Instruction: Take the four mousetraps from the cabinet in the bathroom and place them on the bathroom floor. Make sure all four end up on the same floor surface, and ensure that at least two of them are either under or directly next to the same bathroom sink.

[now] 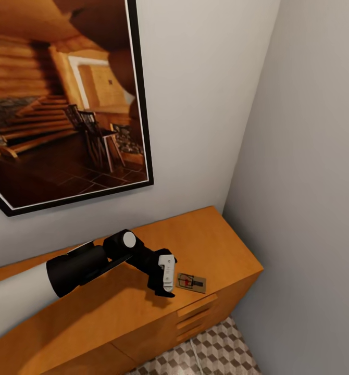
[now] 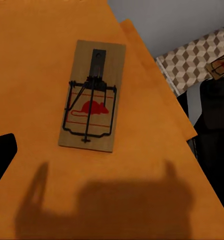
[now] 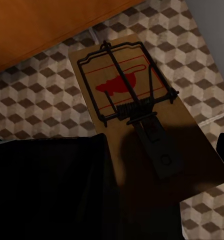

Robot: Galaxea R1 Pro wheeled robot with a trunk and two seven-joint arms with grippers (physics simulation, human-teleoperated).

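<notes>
Though the corner is tight, it reads plainly from left to right:

Picture: a black-framed print of a log interior hangs on the wall above the cabinet.
Left gripper: poised over the cabinet top, just beside a mousetrap; how wide its claw stands I cannot tell, and it has hold of nothing.
That mousetrap: flat on the top, near the front edge.
Right gripper: its dark finger lies against a second mousetrap above the bathroom floor; grip unclear.
</notes>
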